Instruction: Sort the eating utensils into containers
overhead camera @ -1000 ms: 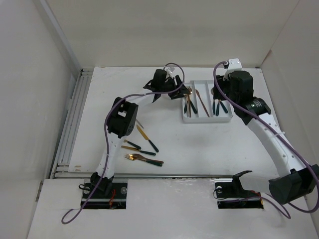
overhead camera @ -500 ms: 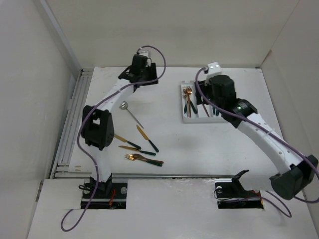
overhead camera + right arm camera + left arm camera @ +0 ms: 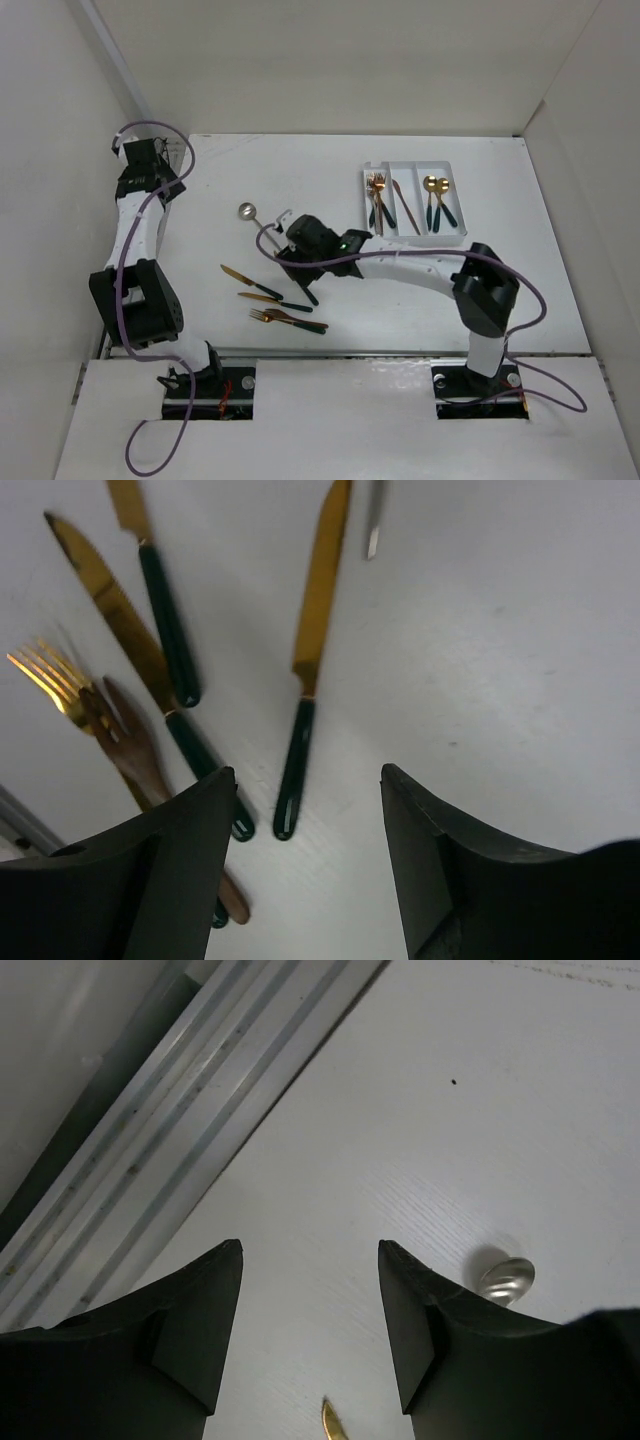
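On the surface point(image 3: 500, 290), both arms have swung left versus 0.5 s ago. The left gripper point(image 3: 310, 1252) is now out by the side rail point(image 3: 170, 1130), jaws wide apart, nothing held. The silver spoon point(image 3: 505, 1278) lies just past its right finger. The right gripper point(image 3: 308, 780) has left the tray point(image 3: 408, 172) and hangs over the loose utensils point(image 3: 285, 305), spread wide and empty, with a gold knife point(image 3: 312, 630) lying in its gap. Tray: forks point(image 3: 377, 195) in the left compartment, one copper piece point(image 3: 405, 205) in the middle, two spoons point(image 3: 436, 190) in the right.
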Available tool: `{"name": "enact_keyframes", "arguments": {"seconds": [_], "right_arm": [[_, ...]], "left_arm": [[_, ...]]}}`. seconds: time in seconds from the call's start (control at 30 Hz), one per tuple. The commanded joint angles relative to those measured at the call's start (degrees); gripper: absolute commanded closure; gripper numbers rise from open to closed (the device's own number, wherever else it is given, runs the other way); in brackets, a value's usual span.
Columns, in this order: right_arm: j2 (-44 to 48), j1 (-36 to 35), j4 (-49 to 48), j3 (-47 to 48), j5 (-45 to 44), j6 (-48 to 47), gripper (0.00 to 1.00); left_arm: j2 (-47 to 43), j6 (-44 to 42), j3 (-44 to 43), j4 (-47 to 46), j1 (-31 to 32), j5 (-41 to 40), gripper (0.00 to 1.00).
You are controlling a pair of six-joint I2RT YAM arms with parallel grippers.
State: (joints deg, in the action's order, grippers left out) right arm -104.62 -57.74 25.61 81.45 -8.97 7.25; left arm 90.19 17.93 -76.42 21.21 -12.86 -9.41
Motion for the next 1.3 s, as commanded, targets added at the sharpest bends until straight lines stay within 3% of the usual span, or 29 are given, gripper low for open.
{"name": "enact_keyframes", "arguments": {"seconds": [0.0, 0.27, 0.5, 0.6, 0.63, 0.77, 1.07, 1.27], "right_arm": [[-3.13, -1.67, 1.12, 1.96, 4.31, 4.61, 0.35], [-8.84, -1.68, 0.85, 2.31, 3.00, 6.03, 0.37], [-13.15, -1.68, -3.01, -0.85, 2.04, 5.50, 0.41], [-14.73, -1.68, -3.02, -0.33, 0.63, 5.50, 0.59], [-16.04, -1.68, -1.80, 0.37, -0.60, 5.50, 0.74], [-16.06, -1.68, -1.61, -0.58, -0.61, 5.50, 1.00], [-11.05, -1.68, -4.69, -2.53, -5.26, -0.74, 1.00], [-2.00, -1.68, -7.24, -1.82, -6.84, -5.75, 1.00]], "left_arm": [[-5.55, -0.70, -0.47, -3.02, -1.81, -1.30, 0.46], [-5.55, -0.10, -1.54, -1.61, -5.07, 2.72, 0.46], [-7.31, -0.79, -0.48, -1.61, -5.59, 0.62, 0.43], [-7.31, -0.79, 0.13, -2.31, -6.21, 0.62, 0.42], [-7.31, -0.79, 0.13, -2.32, -6.82, 0.62, 0.42], [-6.78, -0.79, 0.13, -2.32, -8.41, 1.84, 0.42], [-6.78, -0.27, 0.13, -2.32, -8.41, 4.48, 0.42], [-7.31, -0.27, 0.13, -1.79, -8.41, 5.10, 0.42]]}}
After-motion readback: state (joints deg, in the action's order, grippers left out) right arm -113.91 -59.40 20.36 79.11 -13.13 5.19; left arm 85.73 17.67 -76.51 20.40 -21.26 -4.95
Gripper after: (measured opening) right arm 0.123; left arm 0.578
